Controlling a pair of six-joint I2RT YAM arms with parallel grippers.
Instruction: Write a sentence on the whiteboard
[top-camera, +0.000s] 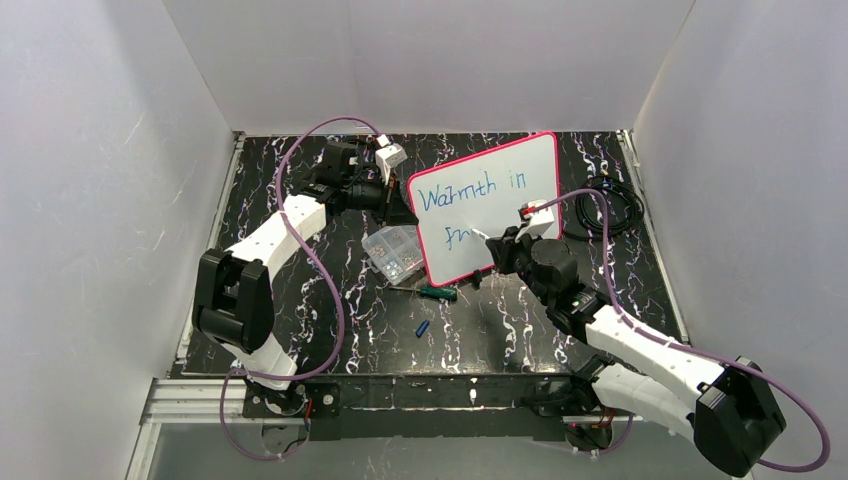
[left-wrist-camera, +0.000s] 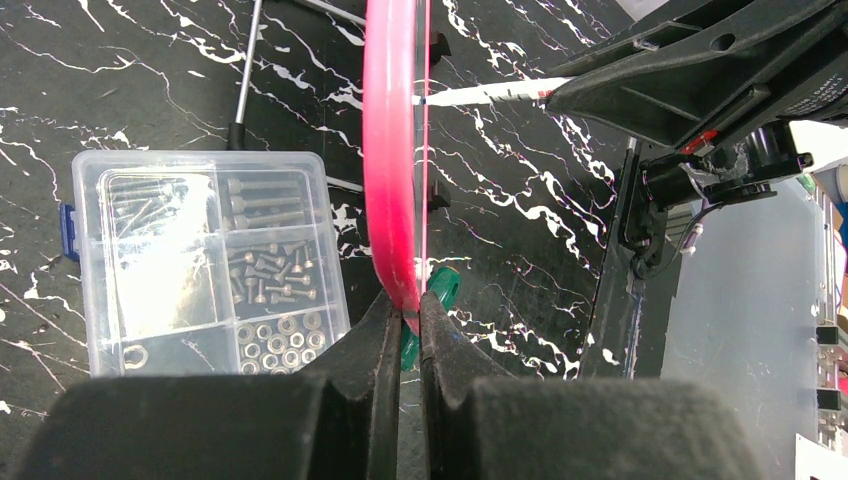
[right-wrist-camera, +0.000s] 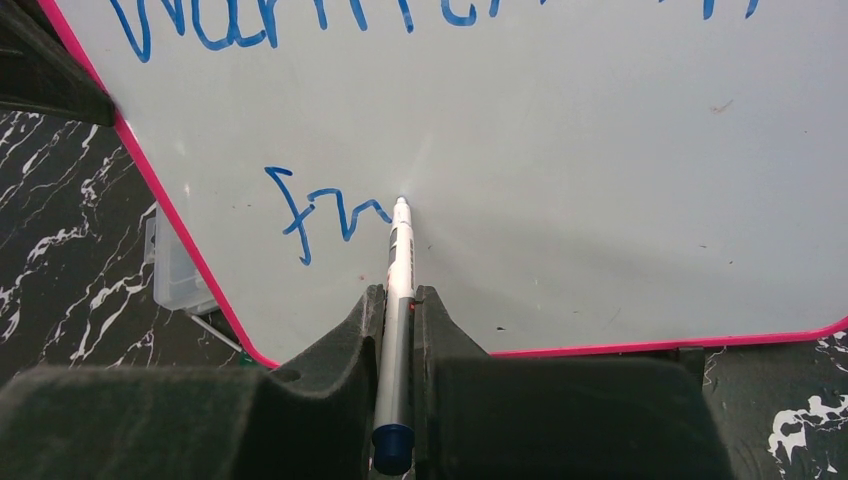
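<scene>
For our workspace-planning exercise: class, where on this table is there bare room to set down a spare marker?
Bare table lies between the blue cap and the right arm. Crowded around the screw box, screwdriver and whiteboard.

The top external camera looks down from high above the near edge of the table (top-camera: 480, 340), taking in its whole surface to the far edge. The left wrist camera sits close, sighting edge-on along the whiteboard (left-wrist-camera: 390, 150) rim. The right wrist camera faces its written side from close, and both show the marker (right-wrist-camera: 398, 260).
</scene>
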